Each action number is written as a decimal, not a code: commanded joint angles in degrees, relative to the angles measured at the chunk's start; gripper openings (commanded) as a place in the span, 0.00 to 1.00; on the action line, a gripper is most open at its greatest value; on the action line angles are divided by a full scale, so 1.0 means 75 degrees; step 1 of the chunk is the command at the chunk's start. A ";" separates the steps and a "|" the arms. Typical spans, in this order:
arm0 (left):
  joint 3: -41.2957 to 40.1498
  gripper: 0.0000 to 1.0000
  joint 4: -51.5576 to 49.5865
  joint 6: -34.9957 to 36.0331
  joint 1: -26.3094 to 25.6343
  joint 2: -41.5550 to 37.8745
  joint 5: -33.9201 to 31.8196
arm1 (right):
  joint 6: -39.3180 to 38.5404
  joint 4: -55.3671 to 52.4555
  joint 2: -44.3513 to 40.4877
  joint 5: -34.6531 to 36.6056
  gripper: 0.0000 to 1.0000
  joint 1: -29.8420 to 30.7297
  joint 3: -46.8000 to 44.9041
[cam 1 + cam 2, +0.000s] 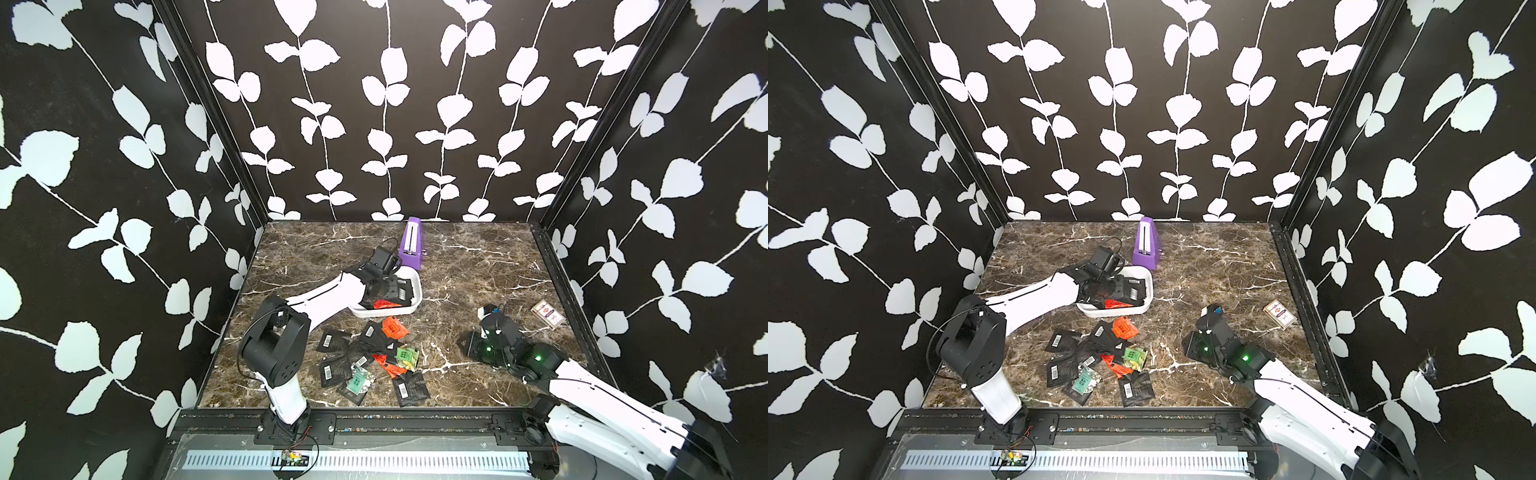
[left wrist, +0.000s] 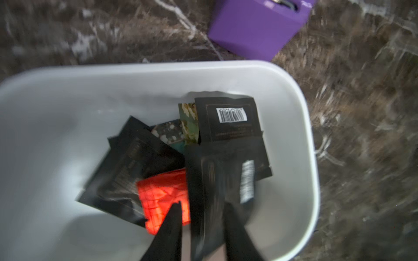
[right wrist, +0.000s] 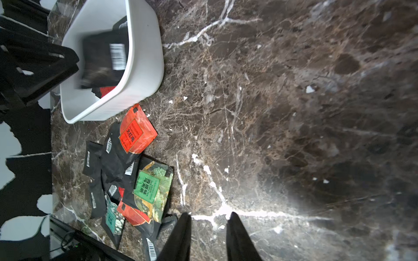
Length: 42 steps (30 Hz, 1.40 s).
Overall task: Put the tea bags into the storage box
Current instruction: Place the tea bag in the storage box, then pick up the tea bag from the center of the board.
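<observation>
Now a black tea bag [image 2: 217,171] is dropped from the parted left pincer [image 2: 202,203] into the storage box [image 2: 158,67]; it could be snagged and dragged out. Meanwhile the right pincer [image 3: 210,213] is parted, empty.

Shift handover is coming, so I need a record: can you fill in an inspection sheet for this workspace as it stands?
Surface: brown marble tabletop, white-veined.
Job's things: tea bags piled loose on the table, more inside the white storage box.
Clutter: purple box behind the storage box; card pack near the right wall.
Grippers: left gripper over the box, fingers apart, blurred black sachet between them; right gripper above bare tabletop, fingers apart, empty.
Cables: black cable looping at the left wrist; wires at the front rail.
Surroundings: black walls with white leaf print.
</observation>
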 commanded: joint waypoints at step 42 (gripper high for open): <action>-0.5224 0.12 0.1908 -0.2521 -0.2825 -0.4752 0.0979 | 0.2561 0.3128 0.2839 0.2381 0.39 0.3181 -0.0023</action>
